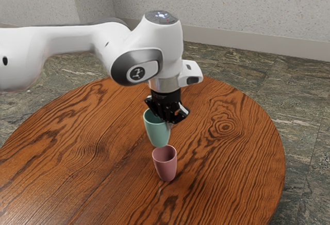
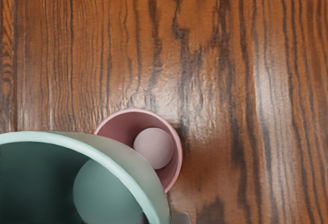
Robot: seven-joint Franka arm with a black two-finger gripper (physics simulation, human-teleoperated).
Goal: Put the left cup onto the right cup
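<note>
Closest to my wrist camera is the green cup, clear of the table and gripped at its rim by my gripper, whose fingers are pinched narrowly on the cup wall. It hangs slightly tilted just above the pink cup, covering part of its mouth. That pink cup stands upright on the round wooden table.

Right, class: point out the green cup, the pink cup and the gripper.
green cup (image 1: 154, 132), exterior view, outer wall.
pink cup (image 1: 165, 167), exterior view, outer wall.
gripper (image 1: 166, 120), exterior view, between its fingertips.
</note>
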